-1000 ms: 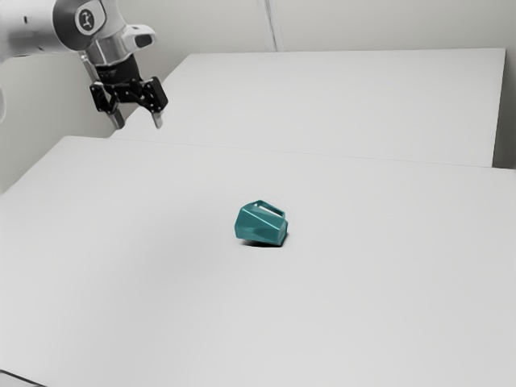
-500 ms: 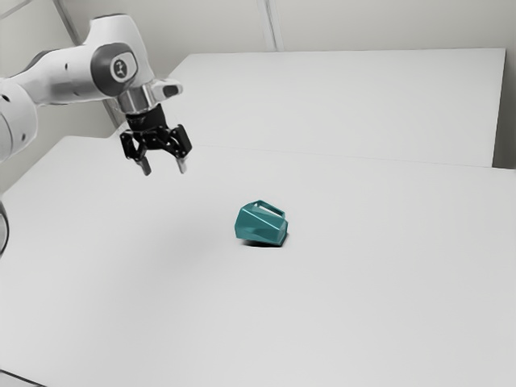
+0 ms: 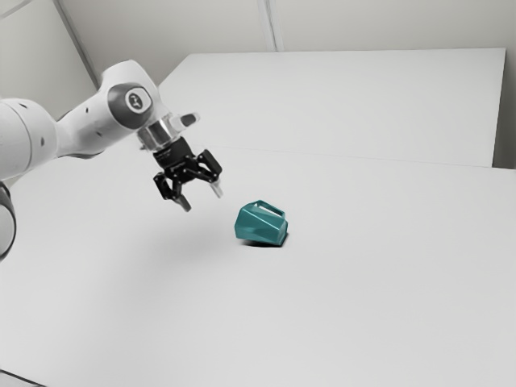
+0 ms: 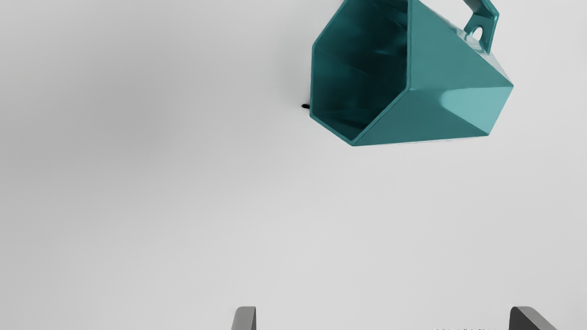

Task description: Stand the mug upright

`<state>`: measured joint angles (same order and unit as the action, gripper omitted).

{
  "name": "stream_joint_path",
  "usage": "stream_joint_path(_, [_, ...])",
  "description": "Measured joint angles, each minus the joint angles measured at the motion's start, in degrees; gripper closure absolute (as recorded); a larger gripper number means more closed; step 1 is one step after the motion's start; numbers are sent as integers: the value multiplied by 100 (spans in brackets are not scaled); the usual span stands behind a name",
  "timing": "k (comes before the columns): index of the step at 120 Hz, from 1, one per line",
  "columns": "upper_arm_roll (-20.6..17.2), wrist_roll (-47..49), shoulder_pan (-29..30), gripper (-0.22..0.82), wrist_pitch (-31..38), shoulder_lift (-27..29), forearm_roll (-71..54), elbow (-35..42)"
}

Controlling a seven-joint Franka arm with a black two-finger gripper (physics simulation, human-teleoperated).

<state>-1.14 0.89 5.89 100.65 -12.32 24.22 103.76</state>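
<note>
Mug (image 3: 260,226) — one, teal, glossy, flat-faceted, tapering from a wide mouth (image 4: 362,68) to a narrower base. Lies on its side on the tabletop (image 3: 363,306), near the middle of the exterior view; your task's upright pose is unmet. Base end toward the exterior view's right. In your wrist view you look partly into the mouth, its inside in deep shade.

Handle (image 4: 490,27) — one, teal, angular, on the mug's upper side in the exterior view; partly cut off by the wrist view's edge.

Shadow (image 3: 264,244) — dark, narrow, along the mug's underside.

Dark spot (image 4: 305,106) — small, just beside the mug's rim; nature unclear.

Tool (image 3: 201,201) — one, black, two-fingered, grey at the tips. You have it spread wide, above the tabletop, tilted, near the mug and apart from it, on the exterior view's left side of it. In your wrist view the fingertips (image 4: 245,316) stand well apart, with pale surface between them.

Arm (image 3: 81,129) — white with grey joint covers, entering from the exterior view's left.

Panel (image 3: 339,105) — broad, white, beyond the tabletop.

Wall (image 3: 387,24) — pale, behind the panel.

Dark line (image 3: 22,378) — thin, at the exterior view's lower left corner.
</note>
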Motion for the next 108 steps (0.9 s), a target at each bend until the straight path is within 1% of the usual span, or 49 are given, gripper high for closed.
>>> stream_joint_path(40, [22, -771, 7, 0, 181, -127, 1327, 310])
stream_joint_path(108, [26, -1826, 58, 0, 393, -1051, 1493, -506])
